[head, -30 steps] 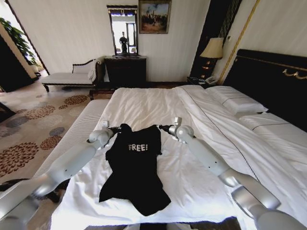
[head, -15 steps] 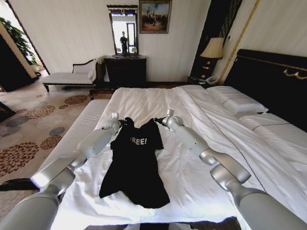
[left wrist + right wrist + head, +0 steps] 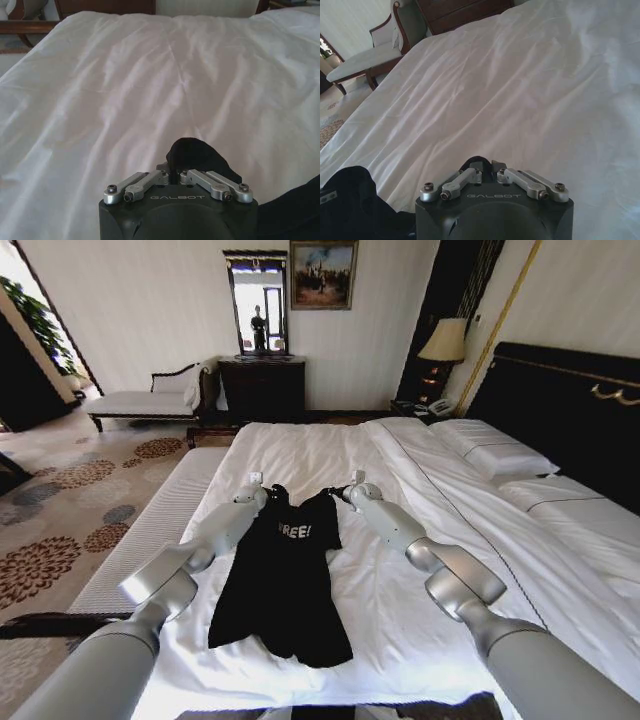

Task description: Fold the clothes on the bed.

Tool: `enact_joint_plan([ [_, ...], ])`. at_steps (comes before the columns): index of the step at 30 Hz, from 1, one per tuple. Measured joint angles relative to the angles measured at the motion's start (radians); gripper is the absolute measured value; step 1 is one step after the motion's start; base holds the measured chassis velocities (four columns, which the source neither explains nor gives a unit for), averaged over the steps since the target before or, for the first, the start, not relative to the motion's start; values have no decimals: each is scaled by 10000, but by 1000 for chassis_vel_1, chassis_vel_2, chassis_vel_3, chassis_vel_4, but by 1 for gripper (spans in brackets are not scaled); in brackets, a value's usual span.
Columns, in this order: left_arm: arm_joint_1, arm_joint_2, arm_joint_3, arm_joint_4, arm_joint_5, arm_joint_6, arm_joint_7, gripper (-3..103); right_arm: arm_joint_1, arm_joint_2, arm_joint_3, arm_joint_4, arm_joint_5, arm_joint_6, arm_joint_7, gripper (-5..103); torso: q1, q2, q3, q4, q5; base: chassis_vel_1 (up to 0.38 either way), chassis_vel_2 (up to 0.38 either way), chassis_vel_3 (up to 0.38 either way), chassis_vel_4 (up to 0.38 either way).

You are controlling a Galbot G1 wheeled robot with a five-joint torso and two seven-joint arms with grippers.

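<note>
The T-shirt (image 3: 284, 578) lies lengthwise on the white duvet (image 3: 420, 610) of the bed (image 3: 560, 420), near the foot end, collar pointing away from you and hem nearest the robot. Over the last second both arms have extended, carrying the shoulders farther up the bed; the body of the shirt has drawn out longer and narrower, and the "FREE!" print is now partly creased. The hem has hardly shifted.

The left gripper (image 3: 262, 492) is clamped on the left shoulder; its wrist view shows a wad of black cloth pinched between the closed fingers (image 3: 200, 176). The right gripper (image 3: 340, 492) is at the right shoulder with fingers drawn together, apparently on cloth, though you cannot see the pinch itself.

Judgement: you are still in the spreading step. No fold is made yet.
</note>
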Motion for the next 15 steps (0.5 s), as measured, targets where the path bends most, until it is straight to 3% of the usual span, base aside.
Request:
enact_joint_plan([
  [1,0,0,0,0,0,0,0,9,0,0,0,0,0,0,0,7,0,0,0,0,0,0,0,0,0],
  [4,25,-317,-223,344,217,120,-253,25,-76,-69,19,24,-31,-10,14,22,0,0,0,-3,-1,0,0,0,0],
  [6,24,-321,-233,363,222,121,-262,25,-76,-74,16,30,-36,-11,15,28,0,0,0,-3,-1,0,0,0,0],
  [7,-2,-320,-263,424,222,119,-276,36,-77,-84,9,62,-47,-13,35,33,0,0,0,-2,0,0,0,0,0],
  [8,-31,-295,-275,444,220,117,-277,36,-82,-104,2,114,-49,-14,66,38,0,0,0,-2,0,0,0,0,0],
  [9,-43,-260,-289,444,215,116,-284,41,-88,-125,-1,162,-50,-14,86,38,0,0,0,-2,-1,0,0,0,0],
  [12,-50,-73,-322,354,171,128,-355,52,-154,-268,-12,438,21,17,201,55,0,0,1,2,-2,0,0,0,0],
  [13,-50,-73,-322,354,171,128,-355,52,-154,-268,-12,438,21,17,201,55,0,0,1,2,-2,0,0,0,0],
  [15,-51,88,-332,290,168,129,-375,63,-214,-415,-13,689,135,38,299,61,0,0,0,0,-3,0,0,0,0],
])
